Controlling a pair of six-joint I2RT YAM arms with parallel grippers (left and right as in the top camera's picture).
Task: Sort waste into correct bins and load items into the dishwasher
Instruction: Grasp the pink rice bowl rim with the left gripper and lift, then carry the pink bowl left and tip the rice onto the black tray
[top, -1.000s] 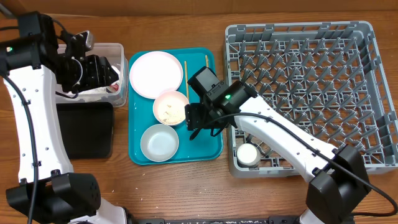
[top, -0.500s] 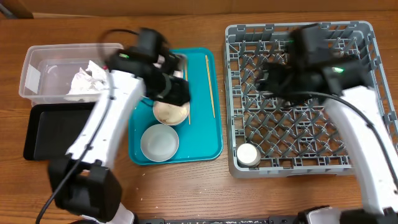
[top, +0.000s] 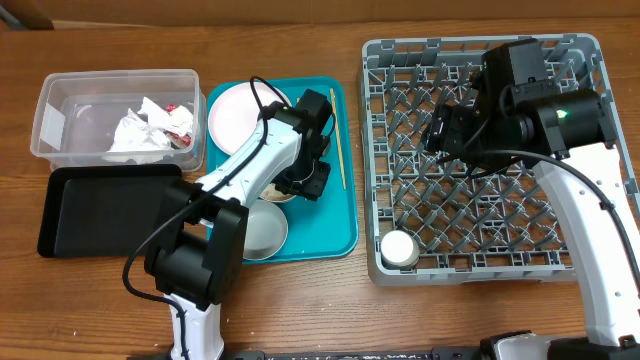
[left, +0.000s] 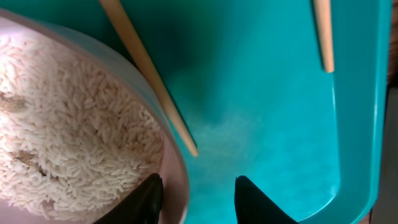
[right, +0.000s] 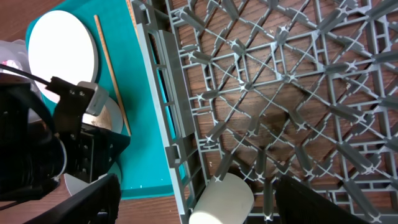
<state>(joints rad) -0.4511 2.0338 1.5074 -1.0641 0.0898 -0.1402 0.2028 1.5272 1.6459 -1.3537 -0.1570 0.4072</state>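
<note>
Plainly the left jaws stand apart astride the rice bowl (left: 176, 168) rim, one inside, one over the teal tray (left: 267, 93).

No text, label, brand or number can be read in any view. The crumpled white wrappers (top: 150, 125) in the clear tub (top: 60, 100) carry red marks, too small to read as letters.

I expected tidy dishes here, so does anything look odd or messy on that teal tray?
The bowl holds loose rice, and the pair is split: one chopstick lies tight against the bowl's rim, the other chopstick sits near the edge of the teal tray. Nothing looks spilled or broken.
</note>
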